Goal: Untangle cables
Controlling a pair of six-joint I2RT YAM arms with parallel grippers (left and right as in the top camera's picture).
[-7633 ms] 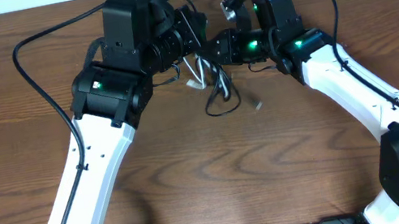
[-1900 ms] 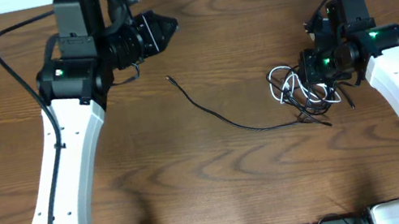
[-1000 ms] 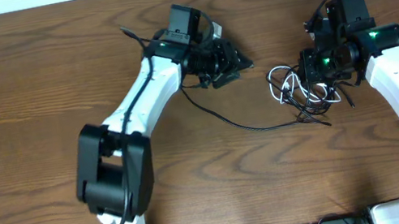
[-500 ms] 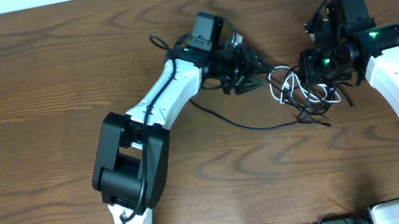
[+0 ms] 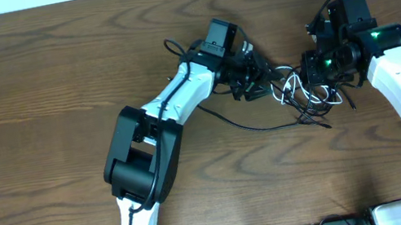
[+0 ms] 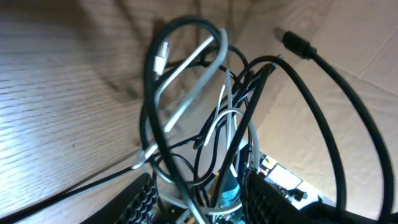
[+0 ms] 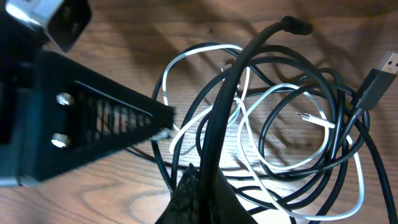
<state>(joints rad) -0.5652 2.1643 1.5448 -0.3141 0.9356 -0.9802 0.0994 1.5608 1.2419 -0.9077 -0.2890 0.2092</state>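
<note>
Isolating one strand from the cables (image 5: 301,95).
Right gripper (image 5: 313,79) clamps them tight; left gripper (image 5: 267,84), fingers apart, apparently straddles loops; next, pinch one and draw it clear.

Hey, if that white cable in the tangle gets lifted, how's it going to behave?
Probably floppy and light: the white cable lies in loose curved loops. It likely won't lift free cleanly, since black cables thread through those loops, so they may drag along.
</note>
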